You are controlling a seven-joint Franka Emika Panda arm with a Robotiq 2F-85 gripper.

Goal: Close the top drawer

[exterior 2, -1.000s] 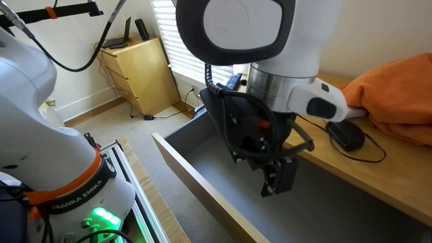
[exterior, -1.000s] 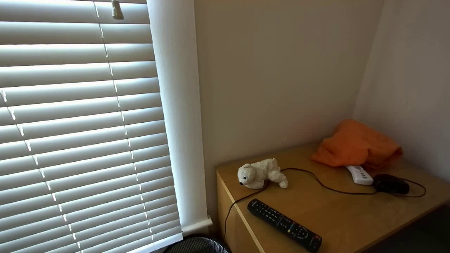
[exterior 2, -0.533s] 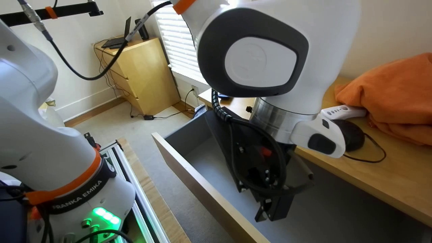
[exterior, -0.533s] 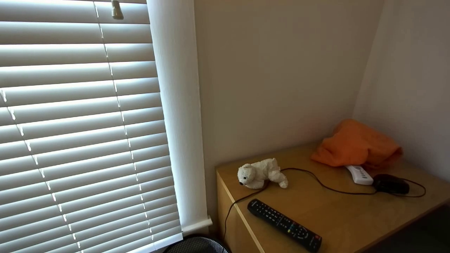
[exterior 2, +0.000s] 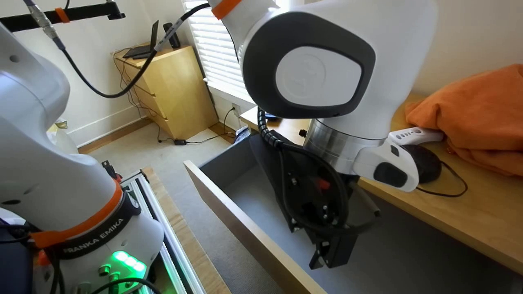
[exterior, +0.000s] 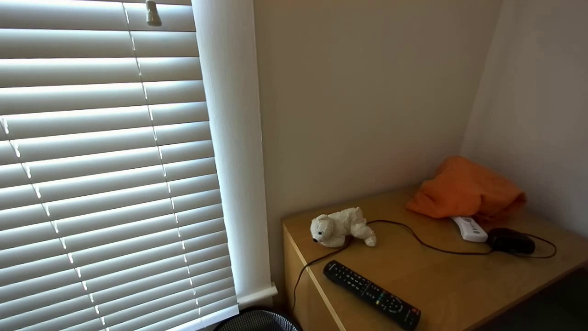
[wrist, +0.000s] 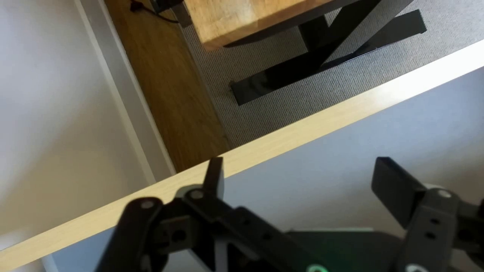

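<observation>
The grey-lined top drawer stands pulled out from the wooden dresser. The Robotiq gripper hangs over the drawer, near its front panel, fingers spread wide.

In an exterior view the drawer runs off the bottom edge; in the wrist view the hand hides part of it, itself cropped below. Near the drawer, white controller partly covered by orange cloth; well apart from the drawer, flat dark item too small to name.
</observation>
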